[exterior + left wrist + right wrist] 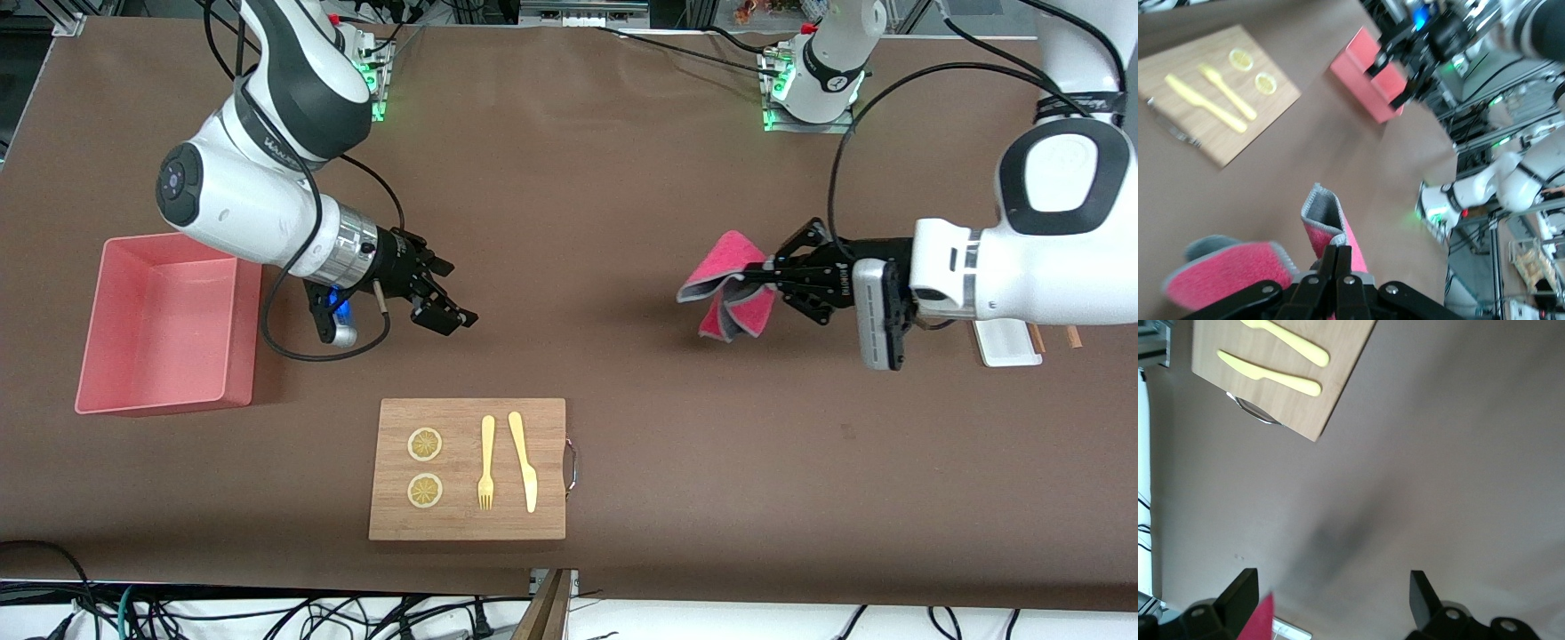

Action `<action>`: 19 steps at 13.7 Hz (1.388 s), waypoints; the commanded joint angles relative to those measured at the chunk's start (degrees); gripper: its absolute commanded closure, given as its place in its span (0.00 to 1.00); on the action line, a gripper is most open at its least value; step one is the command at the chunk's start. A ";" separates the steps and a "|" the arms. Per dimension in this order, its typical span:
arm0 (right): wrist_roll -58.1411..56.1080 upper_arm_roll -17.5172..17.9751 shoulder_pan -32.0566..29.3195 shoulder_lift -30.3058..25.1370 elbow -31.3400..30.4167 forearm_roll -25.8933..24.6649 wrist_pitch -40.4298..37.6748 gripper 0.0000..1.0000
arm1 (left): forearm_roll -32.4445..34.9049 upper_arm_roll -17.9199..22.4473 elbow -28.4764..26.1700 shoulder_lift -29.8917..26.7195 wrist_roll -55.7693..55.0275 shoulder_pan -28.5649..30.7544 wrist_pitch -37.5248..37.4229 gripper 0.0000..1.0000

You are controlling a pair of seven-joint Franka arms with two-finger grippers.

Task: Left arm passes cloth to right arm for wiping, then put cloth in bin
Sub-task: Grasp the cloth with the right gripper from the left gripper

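My left gripper is shut on the crimson-pink cloth and holds it in the air over the bare table, toward the left arm's end. The cloth hangs folded, with its grey edge showing. In the left wrist view the fingers pinch the cloth tightly. My right gripper is open and empty, above the table beside the pink bin, and points toward the cloth. A wide gap lies between the two grippers. In the right wrist view the right gripper is wide open, with a sliver of the cloth at the frame's edge.
A wooden board with two lemon slices, a yellow fork and a yellow knife lies nearer the front camera than the grippers. A small white tray lies under the left arm. The bin holds nothing.
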 commanded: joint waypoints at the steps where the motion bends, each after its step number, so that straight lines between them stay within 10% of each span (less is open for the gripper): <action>1: 0.91 0.63 0.60 0.83 -0.15 4.22 0.91 0.00 | -4.31 0.13 1.39 2.83 0.47 -4.70 3.36 1.00; 9: 3.63 2.21 2.09 3.65 0.02 7.31 4.96 0.00 | -10.72 0.13 1.39 6.96 0.48 -16.57 21.99 1.00; 19: -1.10 3.00 -2.39 0.75 1.86 7.05 4.87 0.00 | -10.64 0.22 1.48 7.67 0.39 -18.86 24.29 1.00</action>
